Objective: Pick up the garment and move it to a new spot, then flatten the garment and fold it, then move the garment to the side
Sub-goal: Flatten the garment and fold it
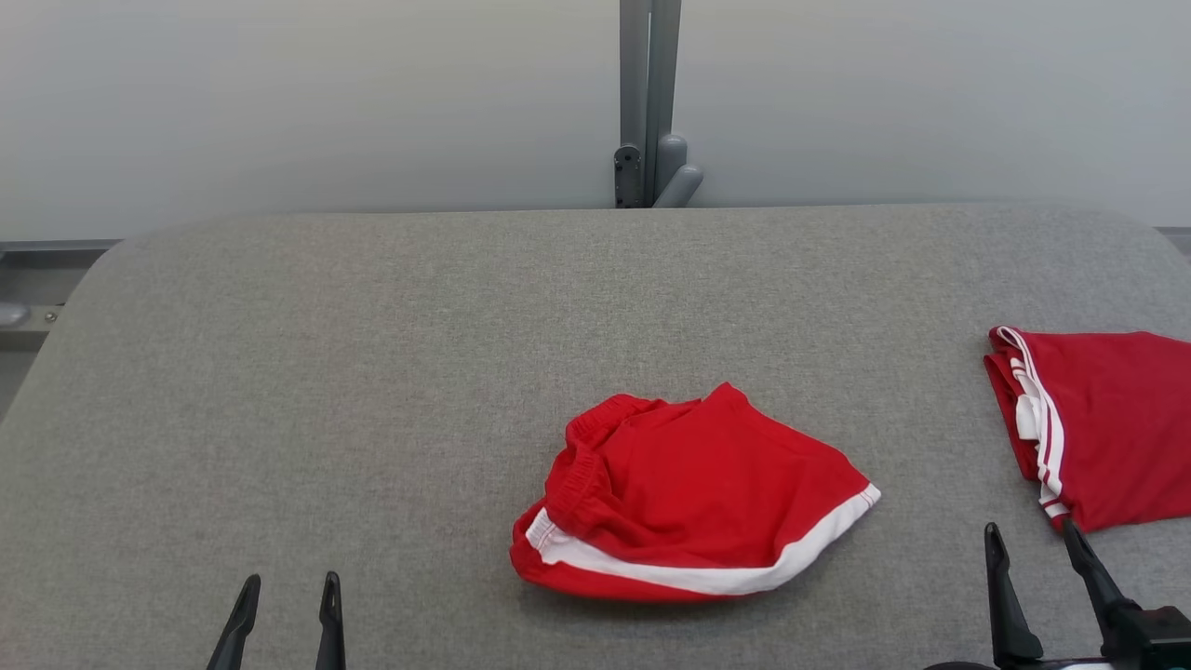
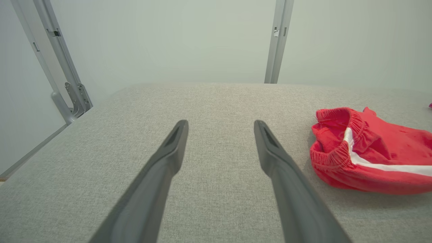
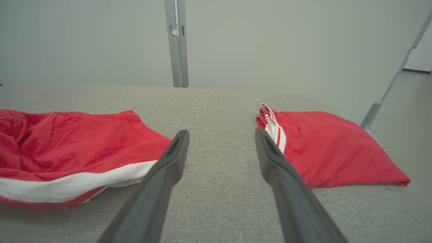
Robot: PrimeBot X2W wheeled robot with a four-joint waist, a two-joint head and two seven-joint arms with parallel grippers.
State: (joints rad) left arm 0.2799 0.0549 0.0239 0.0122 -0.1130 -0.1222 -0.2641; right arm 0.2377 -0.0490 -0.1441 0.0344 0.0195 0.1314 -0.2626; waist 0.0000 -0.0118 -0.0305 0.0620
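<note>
Here we are at the grey padded table [image 1: 372, 372], and the garment [image 1: 689, 498] lies in a rumpled heap a little right of the middle, towards the near edge. It looks like a pair of red shorts, going by the gathered waistband [image 1: 582, 465]. A broad white band [image 1: 716, 572] curves along its near hem. It's bunched up on itself, waistband end turned to the robot's left, a peak of cloth poking up on the far side.

The left gripper [image 1: 290, 579] is low at the near edge, well to the left of the heap, its two dark fingers spread apart and pointing away across the table. Seen from its own wrist, the fingers frame bare grey cloth, with the garment off to one side, apart from them.

The right gripper [image 1: 1031, 527] is over by the near right corner, fingers parted wide as well, leaning a touch leftward. It sits between two red things: the garment on its left and a folded red piece [image 1: 1107, 428] on its right. That piece has white stripes along one edge and lies flat near the table's right side. The gripper's outer fingertip comes just beside the folded piece's near corner — whether it brushes the cloth, I can't tell.

At the back, a grey post [image 1: 649, 93] rises against a pale wall [image 1: 279, 93] beyond the far edge.
</note>
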